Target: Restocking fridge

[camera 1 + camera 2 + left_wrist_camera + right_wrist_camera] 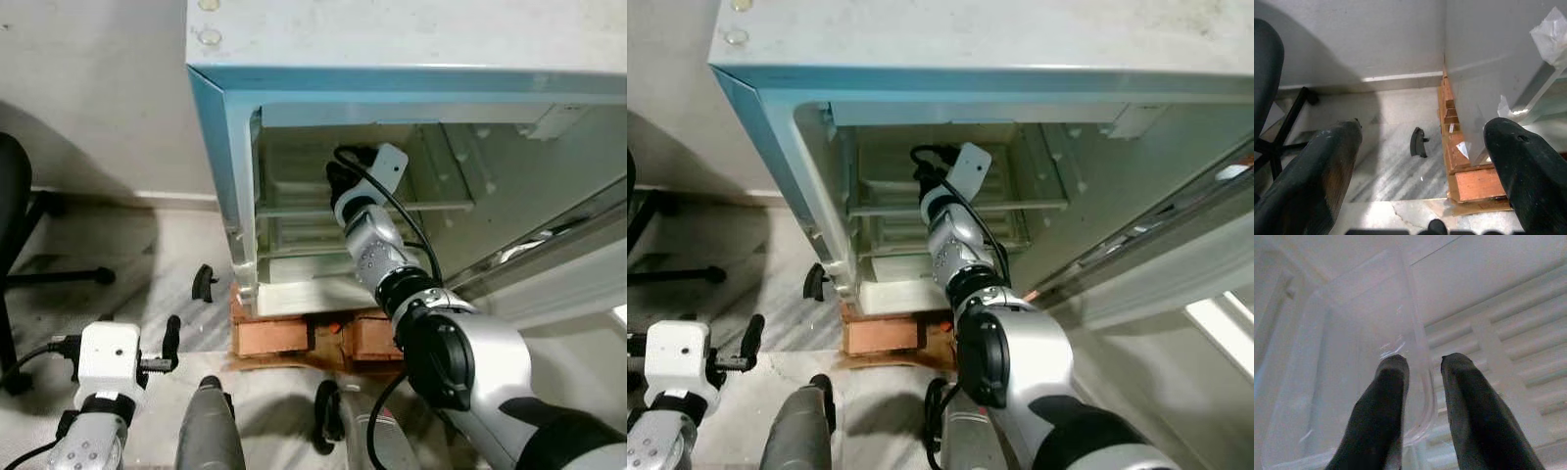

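Observation:
The fridge (220, 117) stands open in front of me, pale with a blue-edged frame. My right arm reaches inside to the upper shelf (294, 209). There my right gripper (1422, 363) has its two black fingers close together astride the wall of a clear plastic bin (1352, 347), one finger inside and one outside. The bin rests on the ribbed white shelf (1508, 347). My left gripper (1425, 129) hangs low to the left of the fridge, fingers spread wide over the marble floor, holding nothing.
The fridge sits on wooden blocks (269, 338). Its open door (558, 235) swings out on the right. A small black piece (1418, 142) lies on the floor by the fridge's left corner. A black office chair (15, 225) stands at the far left.

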Motion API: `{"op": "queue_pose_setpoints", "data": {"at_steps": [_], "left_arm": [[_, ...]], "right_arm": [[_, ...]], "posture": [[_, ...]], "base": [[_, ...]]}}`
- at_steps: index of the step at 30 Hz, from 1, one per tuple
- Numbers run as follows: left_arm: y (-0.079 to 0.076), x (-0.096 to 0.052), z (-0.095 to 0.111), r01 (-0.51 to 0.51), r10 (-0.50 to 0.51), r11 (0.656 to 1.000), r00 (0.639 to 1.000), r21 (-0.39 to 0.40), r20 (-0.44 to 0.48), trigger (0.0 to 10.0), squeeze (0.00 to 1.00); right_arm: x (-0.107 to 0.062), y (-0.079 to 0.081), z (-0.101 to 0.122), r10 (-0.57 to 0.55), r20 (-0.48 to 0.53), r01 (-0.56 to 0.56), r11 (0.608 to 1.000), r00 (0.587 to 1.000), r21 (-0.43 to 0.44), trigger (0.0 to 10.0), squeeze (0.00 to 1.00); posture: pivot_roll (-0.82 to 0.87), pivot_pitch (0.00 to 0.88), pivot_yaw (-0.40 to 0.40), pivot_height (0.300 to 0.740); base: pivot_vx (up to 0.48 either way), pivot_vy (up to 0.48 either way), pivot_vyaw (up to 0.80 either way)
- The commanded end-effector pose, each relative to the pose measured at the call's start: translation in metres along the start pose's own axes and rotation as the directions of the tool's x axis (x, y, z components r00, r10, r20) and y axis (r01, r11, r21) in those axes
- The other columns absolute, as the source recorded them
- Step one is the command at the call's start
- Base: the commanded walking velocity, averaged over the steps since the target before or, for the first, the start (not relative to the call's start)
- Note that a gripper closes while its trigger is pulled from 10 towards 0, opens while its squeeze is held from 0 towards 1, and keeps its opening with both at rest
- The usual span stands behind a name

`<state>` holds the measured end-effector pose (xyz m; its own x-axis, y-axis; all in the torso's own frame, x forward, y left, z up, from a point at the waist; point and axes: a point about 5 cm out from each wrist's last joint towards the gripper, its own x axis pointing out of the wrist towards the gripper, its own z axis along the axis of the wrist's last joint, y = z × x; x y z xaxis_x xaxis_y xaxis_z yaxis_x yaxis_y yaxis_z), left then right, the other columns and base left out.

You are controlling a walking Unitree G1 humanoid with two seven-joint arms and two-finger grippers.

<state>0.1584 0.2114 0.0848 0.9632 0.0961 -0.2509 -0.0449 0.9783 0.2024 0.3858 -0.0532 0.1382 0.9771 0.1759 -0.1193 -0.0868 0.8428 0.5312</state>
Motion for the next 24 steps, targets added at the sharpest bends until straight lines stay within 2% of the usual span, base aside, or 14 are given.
{"op": "queue_pose_setpoints", "data": {"at_steps": [1,8,10,16,17,19,20,22,24], "left_arm": [[0.0,0.0,-0.007,-0.007,0.007,1.0,0.999,0.007,-0.033,10.0,0.0],[-0.003,0.007,-0.007,-0.001,0.001,1.0,1.0,0.004,-0.023,10.0,0.0],[-0.003,0.013,-0.007,0.002,-0.002,1.0,1.0,0.005,-0.014,10.0,0.0],[-0.004,0.02,-0.006,0.004,-0.004,1.0,1.0,0.005,-0.003,10.0,0.0],[-0.004,0.022,-0.006,0.005,-0.005,1.0,1.0,0.003,0.002,10.0,0.0],[-0.004,0.024,-0.006,0.005,-0.005,1.0,1.0,0.002,0.005,10.0,0.0],[-0.005,0.026,-0.005,0.001,-0.001,1.0,1.0,-0.009,0.017,10.0,0.0],[-0.006,0.029,-0.004,-0.006,0.006,1.0,1.0,-0.019,0.023,10.0,0.0],[-0.008,0.033,-0.003,-0.008,0.009,1.0,1.0,-0.028,0.027,10.0,0.0]], "right_arm": [[0.001,0.0,0.002,0.02,0.002,-0.02,0.999,1.0,-0.029,10.0,1.0],[0.0,-0.016,0.013,0.006,0.035,-0.005,0.999,0.999,-0.037,10.0,1.0],[-0.001,-0.027,0.02,-0.002,0.065,0.005,0.999,0.998,-0.04,10.0,1.0],[-0.002,-0.04,0.031,0.007,0.112,0.0,0.998,0.994,-0.064,10.0,1.0],[-0.004,-0.047,0.036,0.012,0.131,-0.002,0.997,0.991,-0.074,10.0,1.0],[-0.005,-0.05,0.037,0.014,0.138,-0.002,0.997,0.99,-0.08,10.0,1.0],[-0.008,-0.058,0.036,0.014,0.139,-0.003,0.997,0.99,-0.075,10.0,1.0],[-0.01,-0.064,0.032,0.016,0.131,-0.008,0.998,0.991,-0.064,10.0,1.0],[-0.015,-0.069,0.026,0.048,0.121,-0.038,0.996,0.991,-0.086,10.0,1.0]], "posture": [[0.32,0.267,-0.127,0.74],[0.3,0.248,-0.127,0.74],[0.29,0.23,-0.122,0.74],[0.28,0.214,-0.118,0.74],[0.27,0.199,-0.119,0.74],[0.26,0.196,-0.12,0.74],[0.25,0.188,-0.121,0.74],[0.24,0.176,-0.121,0.74],[0.23,0.167,-0.116,0.74]], "base": [[0.0,0.0,0.0],[0.0,0.0,0.0],[0.0,0.0,0.0],[0.0,0.0,0.0],[0.0,0.0,0.0],[0.0,0.0,0.0],[0.0,0.0,0.0],[0.0,0.0,0.0],[0.0,0.0,0.0]]}}
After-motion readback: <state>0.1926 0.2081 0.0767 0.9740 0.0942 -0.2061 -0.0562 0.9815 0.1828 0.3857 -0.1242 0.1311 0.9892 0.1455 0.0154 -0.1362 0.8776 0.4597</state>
